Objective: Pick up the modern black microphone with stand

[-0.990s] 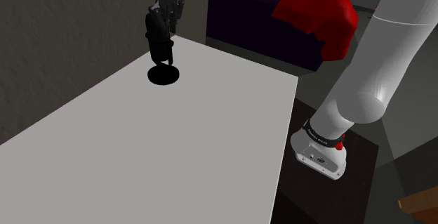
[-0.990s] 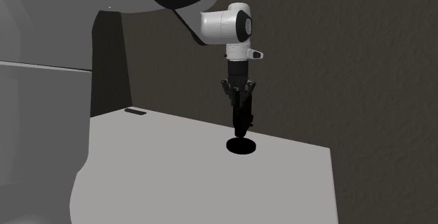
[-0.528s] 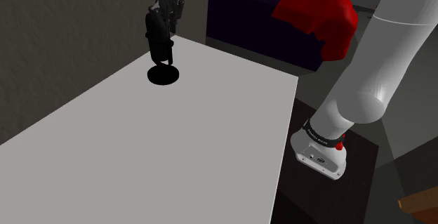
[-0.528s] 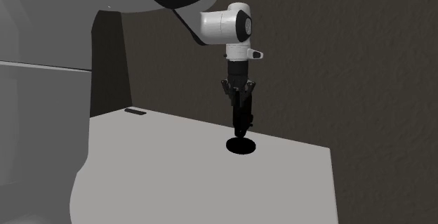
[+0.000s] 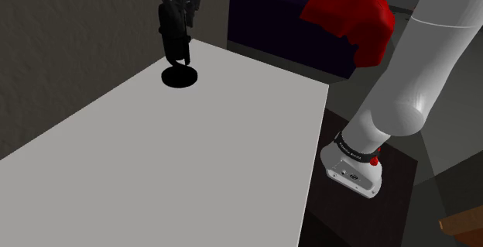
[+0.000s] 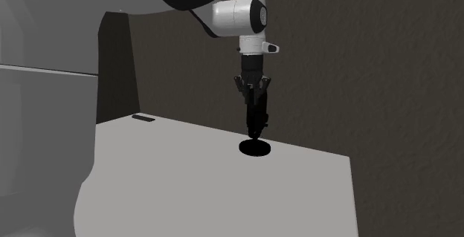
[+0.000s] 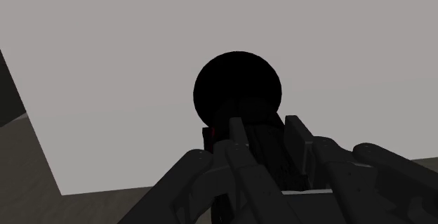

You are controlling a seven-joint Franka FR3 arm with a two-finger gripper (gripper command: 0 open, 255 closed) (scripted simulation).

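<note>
The black microphone point(image 5: 172, 30) hangs upright with its round black base point(image 5: 179, 76) near the far corner of the grey table point(image 5: 193, 160). My gripper point(image 5: 180, 12) comes down from above and is shut on the microphone's body. In the second exterior view the gripper point(image 6: 255, 103) clasps the microphone point(image 6: 256, 120), and the base point(image 6: 255, 148) hangs just above the tabletop. In the wrist view both fingers point(image 7: 237, 142) press the dark body point(image 7: 263, 145), with the disc base point(image 7: 239, 89) beyond them.
A dark textured wall point(image 6: 357, 65) rises close behind the microphone. A red cushion point(image 5: 348, 17) lies on a dark sofa point(image 5: 271, 13) past the table's far edge. A small flat dark object point(image 6: 143, 118) lies at the table's far-left rim. The arm's foot point(image 5: 354, 164) is beside the table.
The gripper has risen a little with the microphone in it; the base has come up off the table. Between the two earlier moments nothing moved.
</note>
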